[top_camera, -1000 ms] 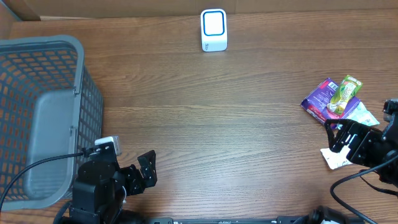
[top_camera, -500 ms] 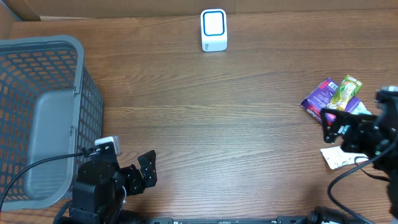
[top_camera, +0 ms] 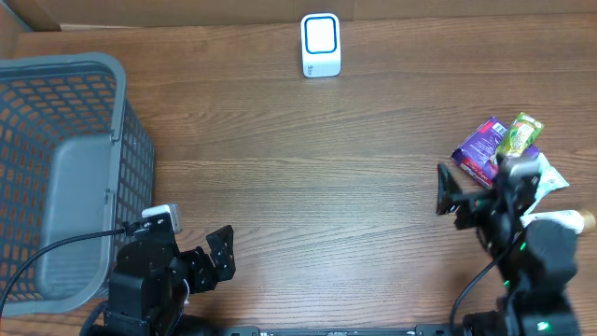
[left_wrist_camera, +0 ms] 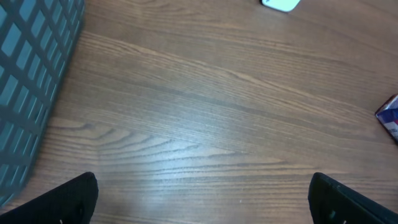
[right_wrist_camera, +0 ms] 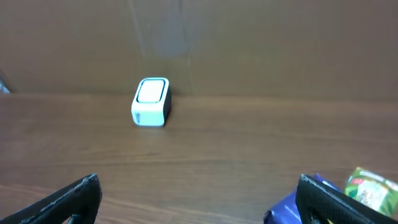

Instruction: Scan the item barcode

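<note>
Several snack packets lie in a pile at the right: a purple packet (top_camera: 478,147), a green packet (top_camera: 520,135) and a white one (top_camera: 550,175). The purple packet (right_wrist_camera: 286,211) also shows just inside my right finger, with the green packet (right_wrist_camera: 373,190) beyond it. The white scanner (top_camera: 320,44) with a blue rim stands at the far edge. My right gripper (top_camera: 478,187) is open and empty beside the pile, facing the scanner (right_wrist_camera: 151,101). My left gripper (top_camera: 213,263) is open and empty near the front left, over bare wood.
A grey mesh basket (top_camera: 56,168) fills the left side, close to my left arm, and the basket (left_wrist_camera: 25,81) also edges the left wrist view. A cardboard wall (right_wrist_camera: 249,43) runs behind the scanner. Bare wooden tabletop (top_camera: 317,187) lies between the arms.
My right arm has swung left and turned toward the far edge, moving off the packets' near side to beside the purple one. The left arm has not moved.
</note>
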Robot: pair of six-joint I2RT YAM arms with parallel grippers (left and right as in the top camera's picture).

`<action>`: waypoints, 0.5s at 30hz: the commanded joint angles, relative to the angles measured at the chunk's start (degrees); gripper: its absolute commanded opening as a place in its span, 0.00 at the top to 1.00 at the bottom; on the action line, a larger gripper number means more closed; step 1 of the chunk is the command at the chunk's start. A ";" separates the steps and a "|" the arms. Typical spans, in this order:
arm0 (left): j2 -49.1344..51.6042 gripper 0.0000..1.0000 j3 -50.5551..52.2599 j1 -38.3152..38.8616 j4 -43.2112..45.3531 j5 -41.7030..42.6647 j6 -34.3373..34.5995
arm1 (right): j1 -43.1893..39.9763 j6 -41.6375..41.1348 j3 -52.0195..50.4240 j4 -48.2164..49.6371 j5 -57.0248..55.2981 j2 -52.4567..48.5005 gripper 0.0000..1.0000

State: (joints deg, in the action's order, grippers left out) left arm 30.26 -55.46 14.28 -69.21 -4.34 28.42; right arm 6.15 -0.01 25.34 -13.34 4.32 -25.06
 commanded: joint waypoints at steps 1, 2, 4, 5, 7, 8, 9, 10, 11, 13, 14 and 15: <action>-0.33 0.00 -0.11 0.00 0.02 -0.55 -0.11 | 1.64 0.07 -7.43 5.09 -5.40 6.29 0.00; -0.33 0.01 -0.11 0.00 0.02 -0.55 -0.11 | 1.88 0.07 -10.03 6.75 -6.01 8.31 0.00; -0.33 0.00 -0.11 0.00 0.02 -0.55 -0.11 | 1.95 0.07 -13.97 9.05 -6.23 11.52 0.00; -0.33 0.00 -0.11 0.00 0.02 -0.55 -0.09 | 1.95 0.07 -16.00 10.12 -6.23 13.31 0.00; -0.33 0.01 -0.11 0.00 0.02 -0.55 -0.11 | 1.99 0.07 -19.06 11.78 -6.23 16.24 0.00; -0.33 0.01 -0.11 0.00 0.02 -0.55 -0.11 | 2.01 0.07 -20.33 12.48 -6.23 17.49 0.00; -0.33 0.00 -0.11 0.00 0.02 -0.55 -0.09 | 2.01 0.07 -21.51 13.25 -6.25 18.64 0.00; -0.33 0.01 -0.11 0.00 0.02 -0.55 -0.11 | 1.99 0.09 -22.45 13.81 -6.34 19.63 0.00; -0.33 0.00 -0.11 0.00 0.02 -0.55 -0.09 | 2.01 0.09 -23.26 14.38 -6.60 20.48 0.00; -0.33 0.00 -0.11 0.00 0.02 -0.55 -0.09 | 1.99 0.09 -24.76 15.58 -7.30 22.08 0.00; -0.33 0.00 -0.11 0.00 0.02 -0.55 -0.11 | 1.99 0.15 -24.90 14.80 -7.80 22.77 0.00; -0.33 0.00 -0.11 0.00 0.02 -0.55 -0.11 | 2.03 0.13 -24.87 14.29 -7.98 23.41 0.00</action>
State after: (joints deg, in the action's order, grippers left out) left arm 30.26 -55.46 14.26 -69.23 -4.34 28.40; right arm 7.66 0.01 1.10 0.99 -1.91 -3.51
